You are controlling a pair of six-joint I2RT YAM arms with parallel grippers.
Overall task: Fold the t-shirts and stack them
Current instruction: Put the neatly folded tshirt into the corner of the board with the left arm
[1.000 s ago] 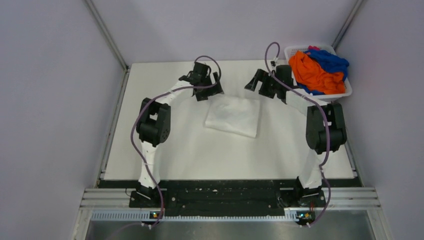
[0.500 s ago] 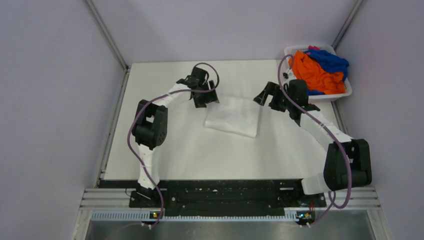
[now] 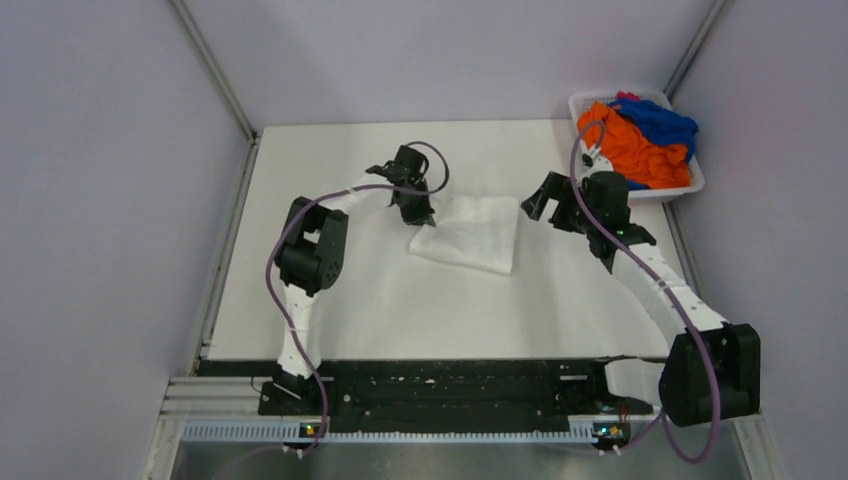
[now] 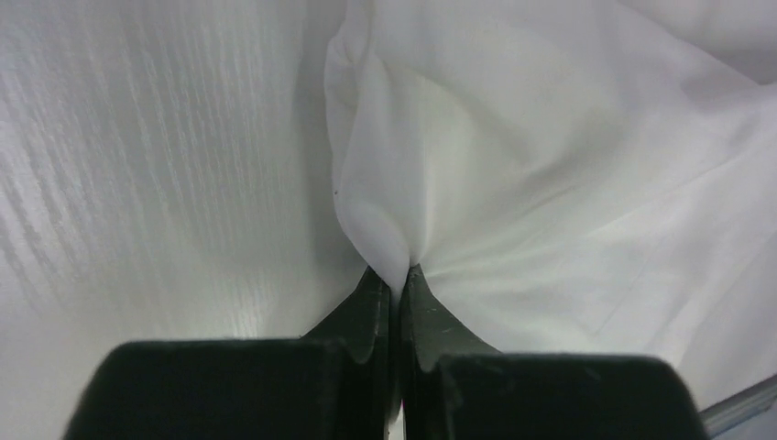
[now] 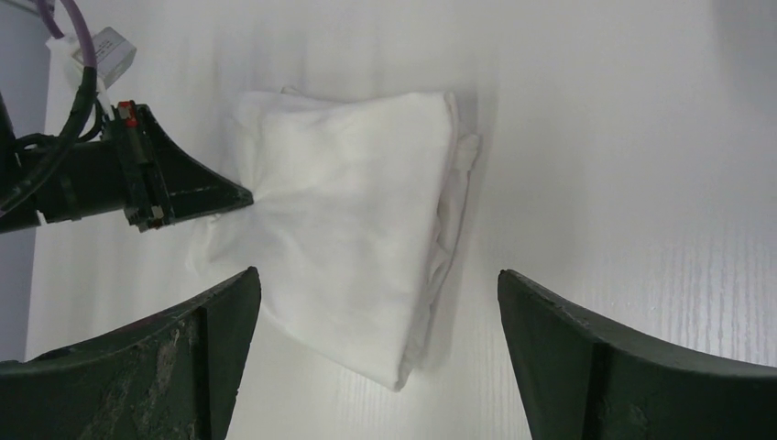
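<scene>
T-shirts are in two places here. One white t-shirt [image 3: 470, 235] lies folded into a rough rectangle on the tabletop [image 3: 400, 310], about midway between the left and right edges and somewhat nearer the far edge than the near one. Only plain white cloth faces up. The right wrist view shows stacked layers along one side of it. The left gripper [image 3: 422, 214] is about midway along the shirt's left edge, its jaws pressed together on a pinch of the white cloth. In the left wrist view the fabric bunches into a soft ridge that runs straight into the closed fingertips [image 4: 371, 298], with creases fanning out from that spot. The right gripper [image 3: 545, 200] hangs just beside the shirt's far right corner, above the tabletop. Its jaws stand wide apart and nothing is between them; from its own camera the folded shirt shows in the gap below. The other shirts sit heaped and unfolded in a white basket [image 3: 694, 184] at the far right corner of the tabletop. An orange t-shirt [image 3: 625, 148] is on top and spills toward the basket's left side, a blue t-shirt [image 3: 662, 122] is behind it, and a small bit of a pink-red t-shirt [image 3: 627, 97] shows at the far rim.
</scene>
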